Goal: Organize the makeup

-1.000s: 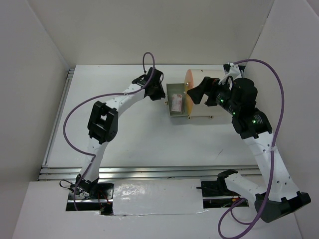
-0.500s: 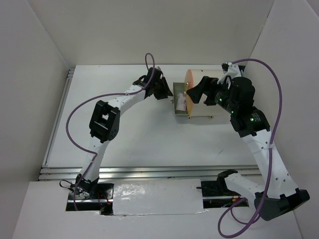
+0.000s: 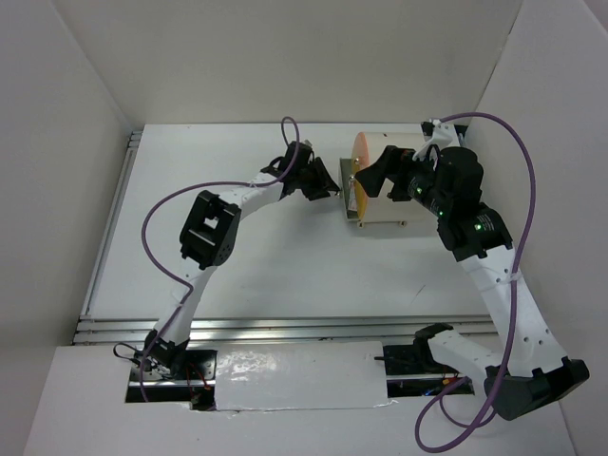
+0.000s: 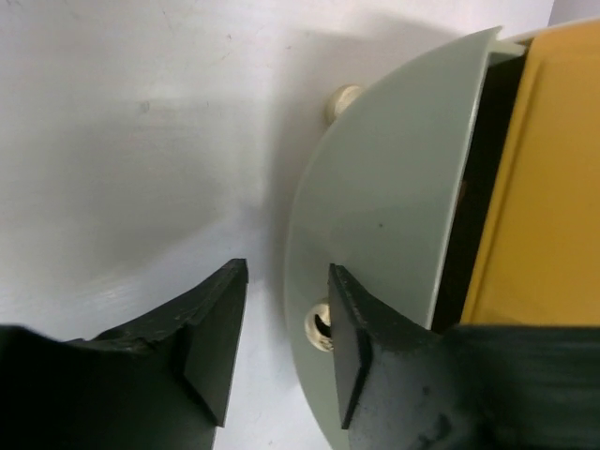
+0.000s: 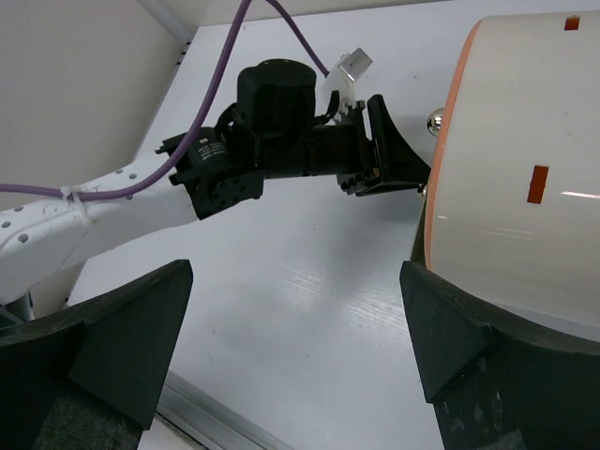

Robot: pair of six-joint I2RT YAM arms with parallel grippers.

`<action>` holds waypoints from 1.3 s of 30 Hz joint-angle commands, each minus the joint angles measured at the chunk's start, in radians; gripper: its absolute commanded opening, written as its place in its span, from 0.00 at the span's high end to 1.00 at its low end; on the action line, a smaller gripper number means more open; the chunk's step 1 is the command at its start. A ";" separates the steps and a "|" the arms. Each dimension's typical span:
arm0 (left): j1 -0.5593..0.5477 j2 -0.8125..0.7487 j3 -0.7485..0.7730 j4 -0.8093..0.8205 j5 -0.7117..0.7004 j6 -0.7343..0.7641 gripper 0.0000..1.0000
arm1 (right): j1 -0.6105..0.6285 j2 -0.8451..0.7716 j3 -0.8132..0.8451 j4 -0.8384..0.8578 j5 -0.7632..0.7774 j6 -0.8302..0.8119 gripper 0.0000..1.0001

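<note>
Just beside the left arm's fingers (image 4: 220, 347) stands the grey-green curved front (image 4: 384, 206) of the drawer in the cream cylindrical container with an orange face (image 5: 525, 169). These fingers are parted with an open gap between them and clamp nothing. A small cream round knob (image 4: 319, 328) on the drawer front sits against the inner side of one finger, while the other finger is off the front, over bare white counter (image 5: 309, 300). A narrow dark slit shows between the drawer front and the orange-yellow panel (image 4: 534, 187) behind it, so the drawer looks almost pushed home but not quite flush.

The right arm's fingers (image 5: 122, 347) are spread as wide as they go and hold nothing. The container lies on its side past one of them, and the other hangs over bare counter well off to the far side.

No makeup shows outside the drawer: no palettes, packets or sticks lie on the counter around either pair of fingers. By my judgement it is already inside the drawer, where a pale packet is partly visible from above, behind the front.

If so, the task is near its end. The sorting itself seems done, and what is left is small: nudging the drawer front fully shut and drawing both arms away from the container. The slit is the one open point, and whether anything inside blocks it cannot be told.
</note>
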 commanded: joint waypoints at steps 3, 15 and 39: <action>-0.022 0.011 -0.014 0.119 0.059 -0.050 0.43 | 0.003 -0.003 0.003 0.058 0.014 -0.007 0.00; -0.034 0.059 -0.015 0.227 0.118 -0.103 0.29 | 0.003 -0.007 -0.009 0.061 0.015 -0.007 0.00; 0.191 -0.942 -0.301 -0.696 -0.811 0.305 0.01 | 0.007 -0.171 0.061 -0.102 0.180 0.036 0.00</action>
